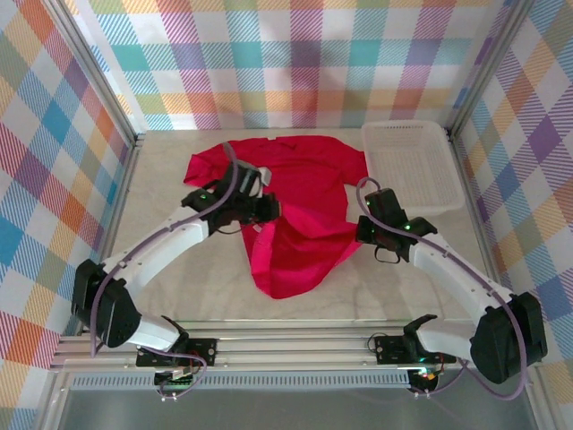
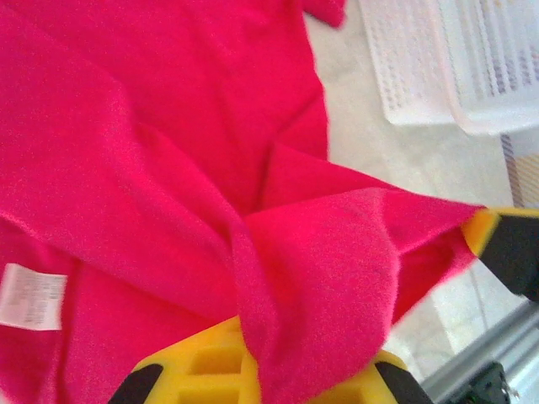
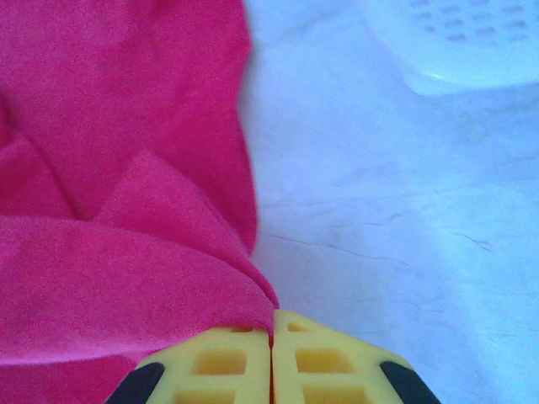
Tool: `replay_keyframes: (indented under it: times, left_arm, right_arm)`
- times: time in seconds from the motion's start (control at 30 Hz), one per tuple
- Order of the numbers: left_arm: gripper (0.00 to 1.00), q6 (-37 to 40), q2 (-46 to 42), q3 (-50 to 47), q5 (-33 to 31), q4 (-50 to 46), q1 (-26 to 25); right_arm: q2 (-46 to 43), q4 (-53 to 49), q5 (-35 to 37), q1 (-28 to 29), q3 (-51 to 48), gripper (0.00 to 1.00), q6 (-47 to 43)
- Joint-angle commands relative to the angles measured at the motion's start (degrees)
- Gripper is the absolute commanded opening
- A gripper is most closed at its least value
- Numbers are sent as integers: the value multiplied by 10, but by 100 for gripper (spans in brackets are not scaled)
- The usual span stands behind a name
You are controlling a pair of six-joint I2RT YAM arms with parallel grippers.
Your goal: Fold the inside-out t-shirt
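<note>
Top view, shirt: the inside-out t-shirt point(image 1: 304, 193) lies crumpled mid-frame on the worktop point(image 1: 179, 278), and its lower part narrows to a point toward the bottom of the frame.
Top view, grippers: your left gripper point(image 1: 273, 210) sits on the shirt left of its centre, and your right gripper point(image 1: 361, 228) is at the shirt's right edge. From up here you cannot make out either grip.
Top view, basket: a white basket point(image 1: 452, 179) stands at upper right, just beside the shirt.
Left wrist, grip: your left gripper is closed on a fold of red cloth. The fold rises between the fingers and hides their seam.
Left wrist, details: a blurred white tag point(image 2: 29, 296) shows at lower left. A yellow-and-black part point(image 2: 505, 244) at the right edge is cut off, and the cloth reaches it.
Right wrist, grip: your right gripper's fingers meet with no gap. The shirt's folded edge runs into their tip, so they pinch only a thin bite.
Right wrist, surroundings: the basket corner at upper right is out of focus.
</note>
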Motion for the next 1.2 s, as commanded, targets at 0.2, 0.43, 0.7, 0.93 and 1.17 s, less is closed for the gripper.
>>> replay_keyframes:
  times: [0.2,0.43,0.7,0.93,1.17]
  left_arm:
    - [0,-33,61,32,-3,29,-20]
    - [0,-28,106,87,-1,-7,-20]
    - [0,-24,110,125,-7,-36,-16]
    - [0,-31,103,170,-10,-67,-15]
    - [0,-72,67,207,-7,-105,-16]
  right_arm:
    - [47,-37,-117,-42,33,33,-2]
    - [-8,-11,-176,11,11,52,74]
    - [19,290,-206,147,-108,18,158]
    - [243,515,-153,186,-52,3,180]
    - [360,597,49,166,68,8,208]
